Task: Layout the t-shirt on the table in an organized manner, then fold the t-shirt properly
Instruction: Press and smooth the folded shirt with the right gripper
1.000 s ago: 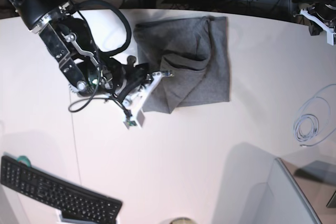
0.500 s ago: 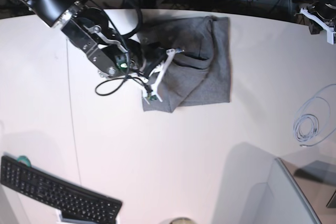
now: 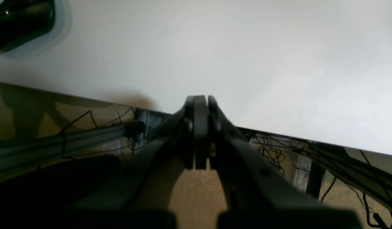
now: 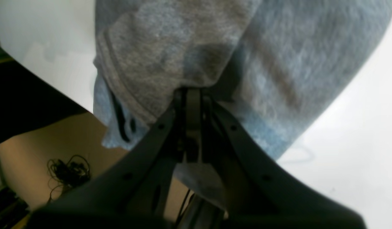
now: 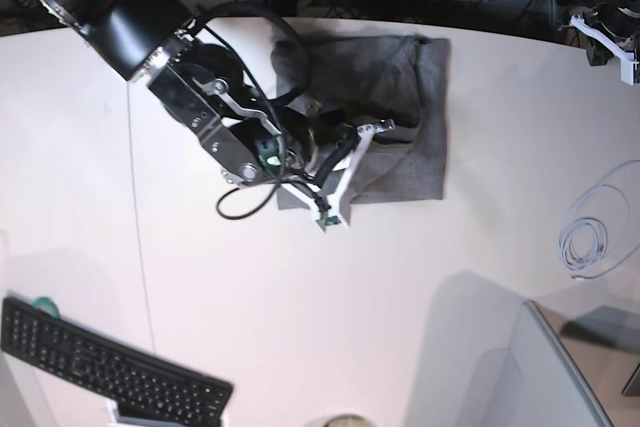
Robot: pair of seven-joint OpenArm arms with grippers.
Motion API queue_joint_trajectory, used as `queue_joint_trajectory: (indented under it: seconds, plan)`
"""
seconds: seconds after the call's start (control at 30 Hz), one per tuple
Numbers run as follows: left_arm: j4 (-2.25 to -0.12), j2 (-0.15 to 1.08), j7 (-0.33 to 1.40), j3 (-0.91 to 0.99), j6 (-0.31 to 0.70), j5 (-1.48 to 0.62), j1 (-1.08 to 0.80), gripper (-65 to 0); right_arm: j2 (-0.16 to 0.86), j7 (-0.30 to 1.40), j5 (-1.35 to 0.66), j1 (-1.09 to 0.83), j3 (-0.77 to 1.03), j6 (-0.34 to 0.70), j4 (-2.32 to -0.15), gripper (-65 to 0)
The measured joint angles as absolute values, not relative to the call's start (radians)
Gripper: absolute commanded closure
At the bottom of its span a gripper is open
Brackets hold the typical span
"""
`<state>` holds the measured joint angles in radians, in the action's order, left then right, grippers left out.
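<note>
The heather-grey t-shirt (image 5: pixel 405 87) lies bunched and partly folded over at the far middle of the white table (image 5: pixel 400 297). My right gripper (image 5: pixel 385 127) reaches over the shirt from the left and is shut on a fold of its fabric. The right wrist view shows the jaws (image 4: pixel 192 95) pinching the grey t-shirt (image 4: pixel 278 63), lifted off the table. My left gripper (image 3: pixel 200 103) is shut and empty, hovering at the table's far right edge (image 3: pixel 278 63), away from the shirt. Only part of the left arm (image 5: pixel 610 42) shows in the base view.
A black keyboard (image 5: pixel 100 362) lies at the front left. A coiled pale cable (image 5: pixel 590 237) lies at the right. A grey angled object (image 5: pixel 540 377) stands at the front right. A black mouse (image 3: pixel 20 22) sits near the left gripper. A thin dark seam (image 5: pixel 140 247) crosses the tabletop.
My right arm has swung right and further over the shirt, carrying the gripped fabric with it. The whole shirt has shifted slightly to the right. The left arm has not moved.
</note>
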<state>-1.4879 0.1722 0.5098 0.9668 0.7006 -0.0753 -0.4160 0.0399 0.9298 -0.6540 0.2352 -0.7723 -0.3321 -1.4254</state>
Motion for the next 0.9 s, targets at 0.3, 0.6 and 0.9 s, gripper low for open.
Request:
queue_joint_trajectory:
  seconds: [0.3, 0.6, 0.9]
  plan:
    - [-1.488, 0.172, 0.509, 0.967, 0.701, -0.076, -0.416, 0.0, -0.031, 0.856, -0.65, 0.329, -0.83, -0.332, -1.253, 0.0]
    - [-1.488, 0.172, 0.509, 0.967, 0.701, -0.076, -0.416, 0.0, -0.116, 0.746, -0.657, 0.425, -1.015, -0.332, -1.113, 0.0]
    - [-1.488, 0.171, 0.509, 0.965, 0.701, -0.076, -0.416, 0.0, -0.123, 0.579, -0.673, 0.518, -1.14, -0.331, -1.061, 0.0]
